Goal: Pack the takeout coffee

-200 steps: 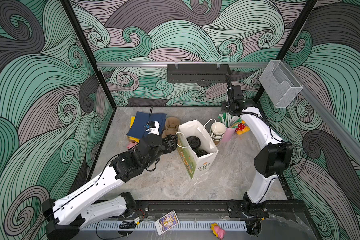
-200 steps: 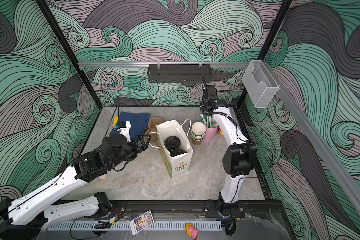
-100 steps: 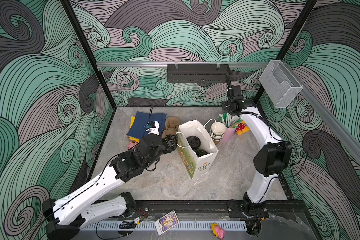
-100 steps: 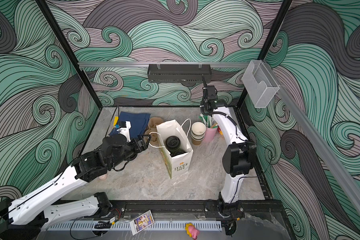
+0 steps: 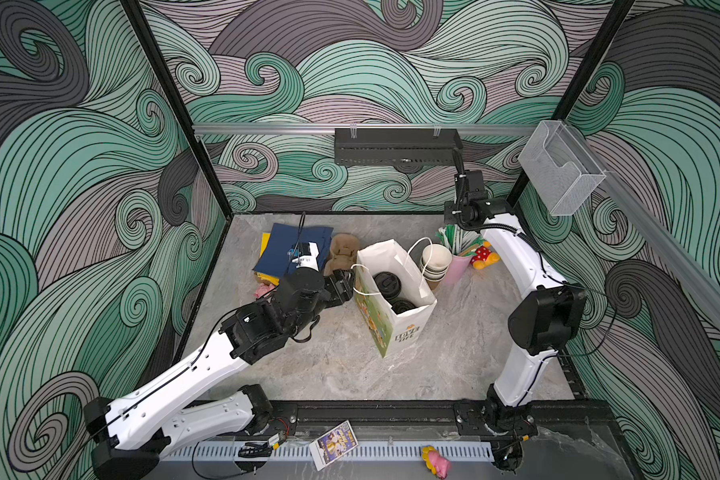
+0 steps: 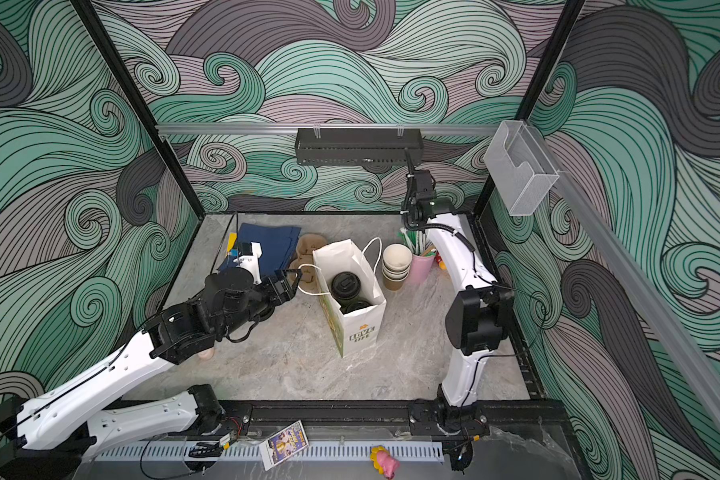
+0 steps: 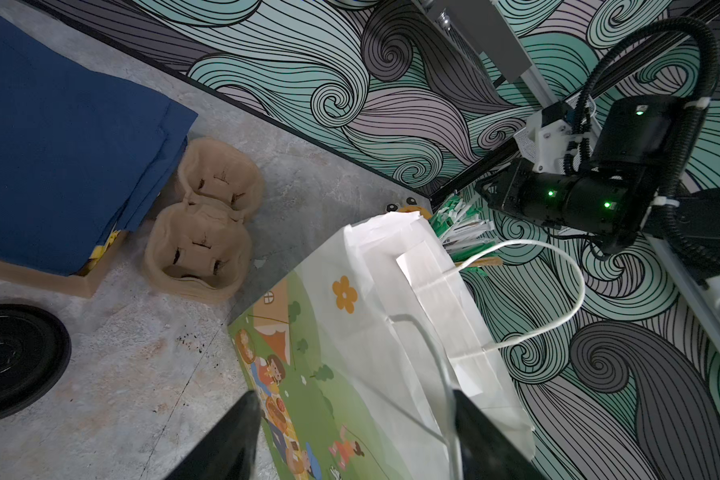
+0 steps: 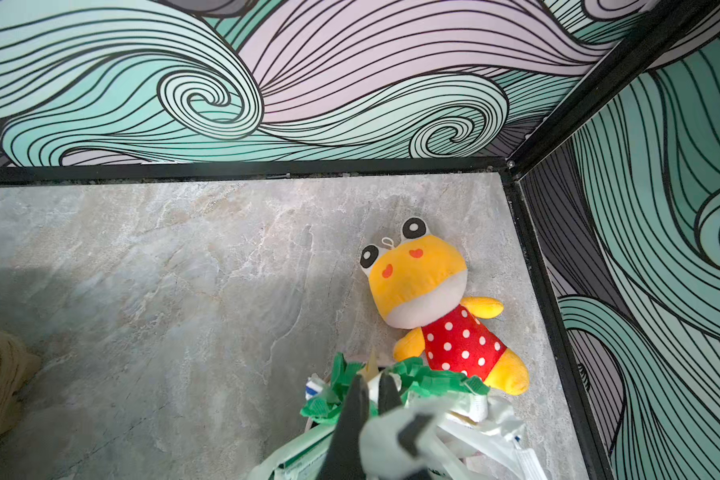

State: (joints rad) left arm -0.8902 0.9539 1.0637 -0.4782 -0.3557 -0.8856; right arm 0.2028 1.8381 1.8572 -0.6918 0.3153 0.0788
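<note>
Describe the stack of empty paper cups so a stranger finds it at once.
Find the white paper bag standing mid-table. Between it and the pink straw cup stands the stack of cups. Unlike them, it is empty, showing a cream-white inside.

bag (image 5: 408, 328): matt white paper, printed side looks smooth to me
lids (image 5: 386, 283): black plastic, slight sheen on my feed
carriers (image 7: 200, 253): rough brown pulp, fibrous
tabletop (image 5: 454, 357): grey stone-look, matt
frog toy (image 8: 429, 299): soft plush cloth, I'd say
</note>
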